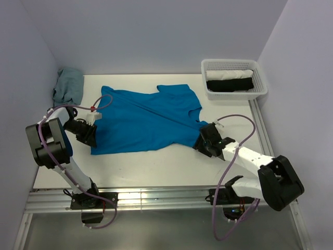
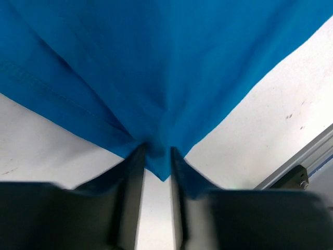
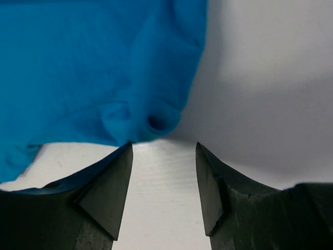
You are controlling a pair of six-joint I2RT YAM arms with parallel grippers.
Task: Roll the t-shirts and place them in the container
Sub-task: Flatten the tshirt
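Left claw (image 2: 157,152) pinches the one blue t-shirt (image 1: 145,120); right claw (image 3: 164,147) gapes

The overhead camera looks down from behind me; my wrist cameras sit close, facing the shirt (image 1: 145,122) edges it also sees.

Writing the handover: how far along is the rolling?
Done: a white roll and a black roll lie in the basket. In hand: the blue t-shirt lies flat, left fingers pinching a corner, right fingers open at its edge. Left: rolling it, maybe the grey-blue cloth.
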